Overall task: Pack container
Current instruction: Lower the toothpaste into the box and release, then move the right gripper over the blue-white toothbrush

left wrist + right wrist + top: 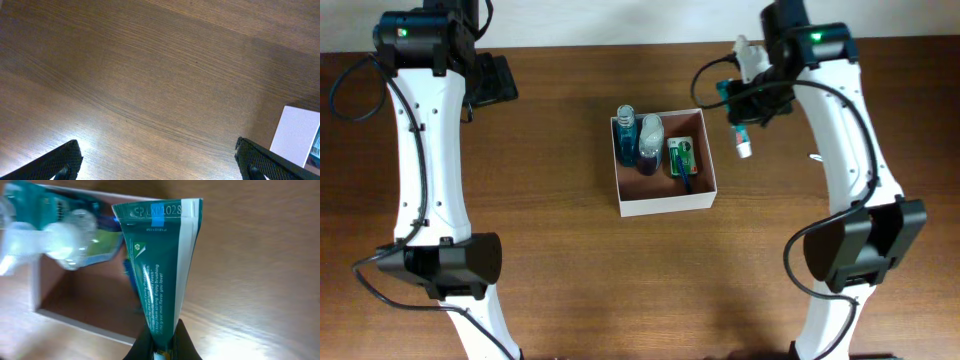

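The container [665, 203], a shallow white-walled box with a reddish-brown inside, sits mid-table and holds two clear bottles [637, 139] and a green packet [681, 158]. My right gripper [744, 118] is shut on a teal toothpaste tube [161, 265] and holds it above the table just right of the box. In the right wrist view the box [75, 322] lies to the left below the tube, with a blurred bottle [55, 235] in it. My left gripper [157, 162] is open and empty over bare wood at the far left; a box corner [295, 135] shows at its right.
The wooden table [570, 280] stretches around the box. Both arm bases [440, 265] stand near the front edge. A small metal bit [814, 156] shows at the left edge of the right arm.
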Controlling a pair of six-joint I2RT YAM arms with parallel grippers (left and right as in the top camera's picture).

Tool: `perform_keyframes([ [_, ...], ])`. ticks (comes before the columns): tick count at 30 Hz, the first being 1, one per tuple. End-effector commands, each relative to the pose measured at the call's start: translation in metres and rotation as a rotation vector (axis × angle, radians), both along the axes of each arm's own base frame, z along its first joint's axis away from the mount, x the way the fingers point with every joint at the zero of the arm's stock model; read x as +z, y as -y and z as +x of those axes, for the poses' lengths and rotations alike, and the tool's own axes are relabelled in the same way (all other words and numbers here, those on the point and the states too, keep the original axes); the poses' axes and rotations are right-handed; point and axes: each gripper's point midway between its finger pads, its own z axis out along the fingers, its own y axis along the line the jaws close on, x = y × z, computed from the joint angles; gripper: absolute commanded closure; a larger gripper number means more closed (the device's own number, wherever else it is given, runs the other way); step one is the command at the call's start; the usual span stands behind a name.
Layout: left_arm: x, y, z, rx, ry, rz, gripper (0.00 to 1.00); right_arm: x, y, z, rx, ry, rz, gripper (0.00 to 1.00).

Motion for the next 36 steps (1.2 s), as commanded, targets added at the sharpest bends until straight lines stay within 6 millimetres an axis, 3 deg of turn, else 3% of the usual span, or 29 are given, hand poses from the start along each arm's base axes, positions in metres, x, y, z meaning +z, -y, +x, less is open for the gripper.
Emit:
perform_keyframes([
  [1, 0.003, -0.001, -0.002, 0.011, 0.007, -0.004, 0.01, -0.002, -0.020, -0.010, -0.041, -0.054, 0.049, 0.94],
  [8, 0.003, -0.001, -0.002, 0.012, 0.007, -0.004, 0.01, -0.008, -0.043, -0.021, -0.030, -0.089, 0.050, 0.78],
  [12, 0.003, -0.001, -0.002, 0.012, 0.007, -0.004, 0.01, -0.008, -0.053, -0.024, -0.024, -0.093, 0.053, 0.75],
  [18, 0.003, -0.001, -0.002, 0.012, 0.007, -0.004, 0.01, -0.009, -0.048, -0.019, -0.034, -0.072, 0.030, 0.70],
  [22, 0.003, -0.001, -0.002, 0.012, 0.007, -0.004, 0.01, -0.011, -0.014, -0.009, -0.103, -0.055, -0.035, 0.59],
  [26, 0.003, -0.001, -0.002, 0.012, 0.007, -0.004, 0.01, -0.014, 0.041, 0.003, -0.219, -0.044, -0.102, 0.53],
  [27, 0.003, -0.001, -0.002, 0.012, 0.007, -0.004, 0.01, -0.014, 0.065, 0.006, -0.271, -0.041, -0.122, 0.50],
  [29, 0.002, -0.001, -0.002, 0.012, 0.007, -0.004, 0.01, -0.014, 0.099, 0.008, -0.345, -0.043, -0.140, 0.37],
  [30, 0.003, -0.001, -0.002, 0.012, 0.007, -0.004, 0.01, -0.014, 0.124, 0.008, -0.399, -0.047, -0.143, 0.24],
  [33, 0.003, -0.001, -0.002, 0.012, 0.007, -0.004, 0.01, -0.014, 0.160, 0.005, -0.485, -0.054, -0.120, 0.02],
  [36, 0.002, -0.001, -0.002, 0.011, 0.007, -0.004, 0.01, -0.011, 0.175, 0.003, -0.534, -0.063, -0.017, 0.01],
])
